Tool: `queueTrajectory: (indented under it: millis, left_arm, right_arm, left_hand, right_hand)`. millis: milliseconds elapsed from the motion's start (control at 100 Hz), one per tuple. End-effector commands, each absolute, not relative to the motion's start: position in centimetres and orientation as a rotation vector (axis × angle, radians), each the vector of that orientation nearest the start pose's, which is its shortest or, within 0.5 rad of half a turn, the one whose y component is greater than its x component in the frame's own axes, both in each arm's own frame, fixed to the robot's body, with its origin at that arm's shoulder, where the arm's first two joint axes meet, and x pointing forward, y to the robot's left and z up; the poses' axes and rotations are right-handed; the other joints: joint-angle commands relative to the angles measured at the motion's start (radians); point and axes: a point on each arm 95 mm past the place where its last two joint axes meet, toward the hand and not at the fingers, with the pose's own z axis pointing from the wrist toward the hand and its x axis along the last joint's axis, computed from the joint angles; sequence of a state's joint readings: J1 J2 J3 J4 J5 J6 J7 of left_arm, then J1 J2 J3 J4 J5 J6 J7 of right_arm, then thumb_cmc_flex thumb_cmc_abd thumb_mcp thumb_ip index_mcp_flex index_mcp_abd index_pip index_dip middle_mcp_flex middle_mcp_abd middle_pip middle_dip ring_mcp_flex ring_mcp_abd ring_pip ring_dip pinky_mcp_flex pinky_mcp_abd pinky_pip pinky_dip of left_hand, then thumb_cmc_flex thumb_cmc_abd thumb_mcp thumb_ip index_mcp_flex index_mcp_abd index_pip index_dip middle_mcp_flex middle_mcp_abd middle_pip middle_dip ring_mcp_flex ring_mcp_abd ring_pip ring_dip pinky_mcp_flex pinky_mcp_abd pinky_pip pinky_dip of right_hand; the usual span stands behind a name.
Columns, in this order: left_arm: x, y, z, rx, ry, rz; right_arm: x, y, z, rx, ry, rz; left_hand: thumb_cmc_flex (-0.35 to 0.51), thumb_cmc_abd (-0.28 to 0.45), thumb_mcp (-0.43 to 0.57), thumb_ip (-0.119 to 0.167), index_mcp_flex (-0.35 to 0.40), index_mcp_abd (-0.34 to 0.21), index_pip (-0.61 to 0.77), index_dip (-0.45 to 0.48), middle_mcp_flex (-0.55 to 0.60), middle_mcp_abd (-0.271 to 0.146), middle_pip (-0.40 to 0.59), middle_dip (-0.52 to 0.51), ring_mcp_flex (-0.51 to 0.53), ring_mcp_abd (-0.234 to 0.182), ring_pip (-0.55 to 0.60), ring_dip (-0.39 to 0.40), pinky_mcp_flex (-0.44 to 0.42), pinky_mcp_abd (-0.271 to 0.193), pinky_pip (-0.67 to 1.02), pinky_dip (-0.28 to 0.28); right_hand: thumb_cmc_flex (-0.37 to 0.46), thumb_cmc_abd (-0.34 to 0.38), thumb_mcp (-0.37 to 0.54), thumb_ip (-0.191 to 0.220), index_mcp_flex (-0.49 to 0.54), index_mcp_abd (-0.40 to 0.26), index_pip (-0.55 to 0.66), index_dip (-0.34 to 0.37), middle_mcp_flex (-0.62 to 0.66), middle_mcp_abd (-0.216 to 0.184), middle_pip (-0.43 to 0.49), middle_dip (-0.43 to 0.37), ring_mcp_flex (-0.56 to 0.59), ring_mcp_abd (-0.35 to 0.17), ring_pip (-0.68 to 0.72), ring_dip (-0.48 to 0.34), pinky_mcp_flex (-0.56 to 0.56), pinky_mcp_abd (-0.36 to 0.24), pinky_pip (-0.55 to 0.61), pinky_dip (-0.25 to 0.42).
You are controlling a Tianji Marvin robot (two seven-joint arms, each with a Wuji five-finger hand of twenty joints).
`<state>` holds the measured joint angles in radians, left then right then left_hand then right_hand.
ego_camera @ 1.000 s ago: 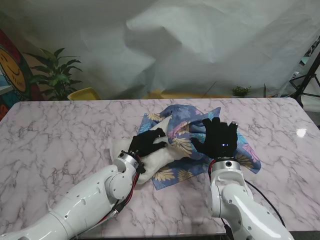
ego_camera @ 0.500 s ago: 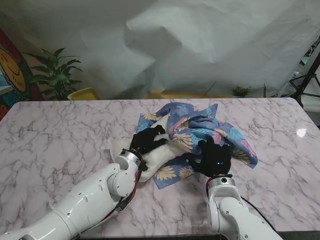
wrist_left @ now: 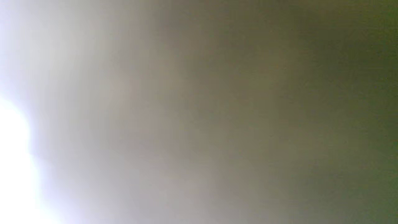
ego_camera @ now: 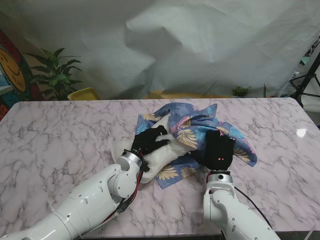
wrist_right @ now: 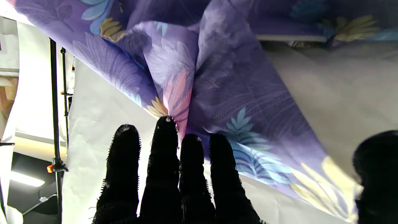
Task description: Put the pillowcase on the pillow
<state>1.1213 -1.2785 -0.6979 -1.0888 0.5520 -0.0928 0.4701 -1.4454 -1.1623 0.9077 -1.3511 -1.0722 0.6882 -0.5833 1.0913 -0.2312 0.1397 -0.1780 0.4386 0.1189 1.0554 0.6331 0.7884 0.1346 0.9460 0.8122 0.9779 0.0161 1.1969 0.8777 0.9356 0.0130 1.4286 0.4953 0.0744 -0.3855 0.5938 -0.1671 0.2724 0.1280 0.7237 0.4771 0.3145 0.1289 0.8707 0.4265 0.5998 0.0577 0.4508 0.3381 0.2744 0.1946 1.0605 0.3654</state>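
Note:
A white pillow lies near the middle of the marble table. Its far end is tucked under a blue floral pillowcase, which is bunched up to the right of it. My left hand is curled on the pillow's far end at the edge of the cloth. The left wrist view is a grey blur. My right hand stands upright against the pillowcase's near right part. In the right wrist view its fingers are straight with the thumb apart, and the pillowcase hangs just past the fingertips.
A potted plant and a yellow object stand beyond the table's far left edge. A black tripod is at the far right. A white backdrop sheet hangs behind. A dark cable runs by my right forearm.
My right hand came nearer to me, moved down, and the pillowcase bunched up higher. My left hand barely moved on the pillow.

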Motion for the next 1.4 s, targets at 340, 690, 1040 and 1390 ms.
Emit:
queueTrajectory:
  millis: [340,690,1040,1390]
  left_arm:
    - [46.6,-13.0,-34.9,-1.299,1.254,-1.953]
    - [47.1,-14.6,-34.0,-1.343,1.185,-1.928]
    - [47.1,-16.0,-32.3,-1.348,1.089,-1.972]
    - [47.1,-15.4,-33.3,-1.363,1.222,-1.934]
  right_arm:
    - [40.6,3.7,-34.9,0.959,0.882,1.222]
    - [38.9,7.3,-31.8,1.131,0.89,1.458]
    - [38.9,9.5,-31.1,1.316,1.018,1.599]
    - [38.6,9.6,-30.8,1.227,1.152,1.695]
  left_hand:
    - [0.2,0.17,0.131,0.085,-0.017,0.0,0.061,0.017,0.051,-0.056,0.07,0.027,0.107,-0.204,0.17,0.037,0.148,-0.352,0.378,0.044]
    - [0.2,0.172,0.137,0.087,-0.019,0.013,0.055,0.017,0.051,-0.051,0.072,0.028,0.111,-0.211,0.171,0.035,0.15,-0.367,0.381,0.043]
    - [0.2,0.175,0.143,0.089,-0.025,0.025,0.048,0.018,0.047,-0.048,0.075,0.029,0.111,-0.213,0.172,0.033,0.15,-0.369,0.383,0.041]
    - [0.2,0.177,0.139,0.087,-0.024,0.026,0.047,0.02,0.048,-0.047,0.074,0.028,0.111,-0.212,0.175,0.032,0.15,-0.372,0.385,0.04]
  right_hand:
    - [0.55,-0.171,0.497,-0.12,0.439,-0.516,0.5,-0.297,0.734,-0.213,-0.059,0.059,0.618,-0.139,0.12,0.152,0.333,-0.049,0.158,0.028]
    - [0.605,-0.193,0.55,-0.126,0.5,-0.498,0.498,-0.233,0.824,-0.143,-0.009,0.156,0.724,-0.15,0.328,0.284,0.457,-0.045,0.205,0.041]
    - [0.639,-0.181,0.528,-0.117,0.496,-0.441,0.496,-0.233,0.8,-0.101,0.017,0.156,0.728,-0.173,0.43,0.312,0.49,-0.058,0.212,0.035]
    - [0.471,-0.212,0.497,-0.129,0.401,-0.412,0.44,-0.264,0.695,-0.143,-0.046,0.12,0.676,-0.151,0.219,0.226,0.369,-0.074,0.161,0.041]
